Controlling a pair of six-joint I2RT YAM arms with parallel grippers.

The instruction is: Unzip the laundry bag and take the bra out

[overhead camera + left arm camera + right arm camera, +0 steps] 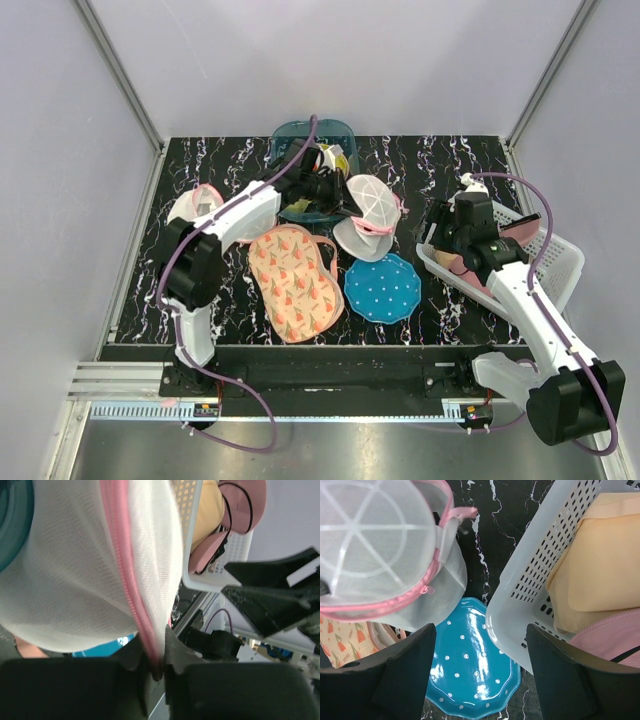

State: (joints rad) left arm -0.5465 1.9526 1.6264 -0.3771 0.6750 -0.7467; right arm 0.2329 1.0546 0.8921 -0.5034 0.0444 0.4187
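The laundry bag [368, 215] is a white mesh clamshell with pink zip trim, lying mid-table with its two dome halves partly spread. My left gripper [157, 667] is shut on the bag's pink zip trim [122, 555], and the mesh [75, 580] fills most of the left wrist view. My right gripper [480, 670] hangs open and empty above the gap between the bag [370, 540] and the white basket [520, 600]. In the top view it [440, 225] sits at the basket's left end. The bra does not show in any view.
A blue white-dotted mat [382, 288] lies in front of the bag, and a pink floral fabric piece [293, 280] lies to its left. The white basket [560, 255] at the right holds peach [600, 560] and pink [615, 635] cloth. A teal bin [300, 135] stands at the back.
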